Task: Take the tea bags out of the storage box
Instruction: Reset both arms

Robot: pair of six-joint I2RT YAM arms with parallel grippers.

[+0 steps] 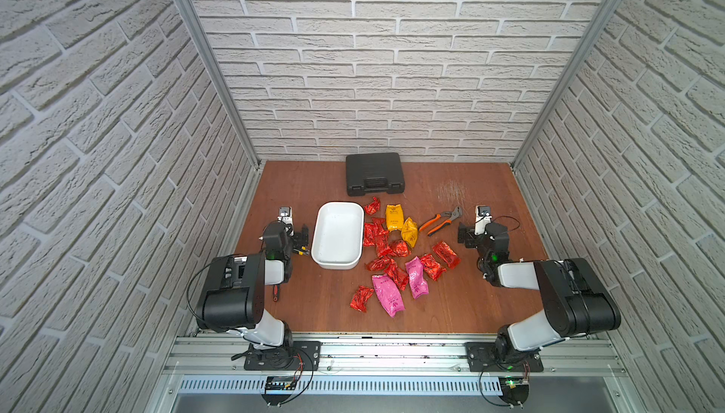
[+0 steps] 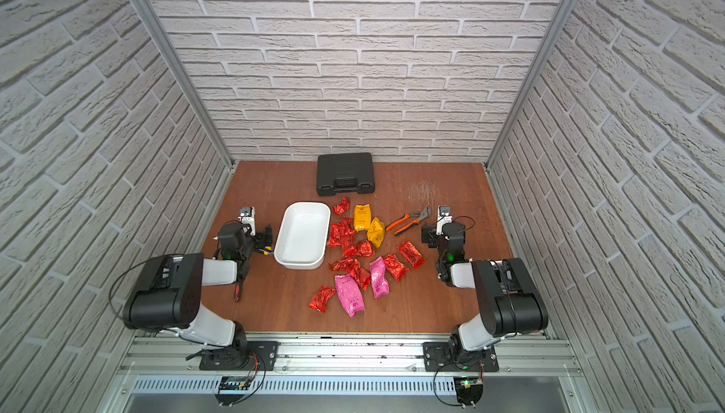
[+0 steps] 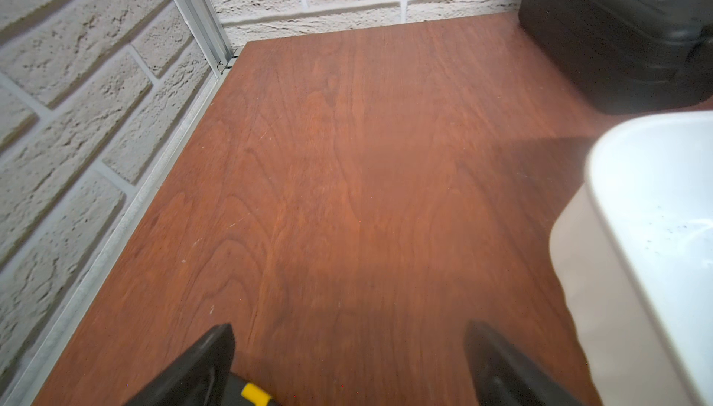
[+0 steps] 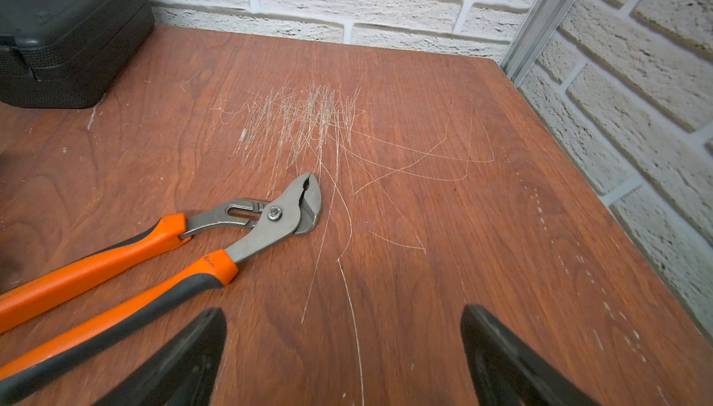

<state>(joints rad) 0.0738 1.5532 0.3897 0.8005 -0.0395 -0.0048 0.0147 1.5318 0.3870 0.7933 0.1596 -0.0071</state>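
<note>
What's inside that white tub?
Nothing: the white tub shows a bare bottom with a few dark specks. The tea bags lie beside it. Nothing covers its inside.

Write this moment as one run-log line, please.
storage box: empty | tea bags: on table beside box | left pincer: open, holding nothing | right pincer: open, holding nothing

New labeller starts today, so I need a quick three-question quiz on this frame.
1. True or false: some tea bags lie inside the storage box.
2. Which lies nearest the right gripper? A) pliers B) black case C) storage box
3. Fill in: the left gripper and right gripper are both ____.
Key: 1 false; 2 A; 3 open.
</note>
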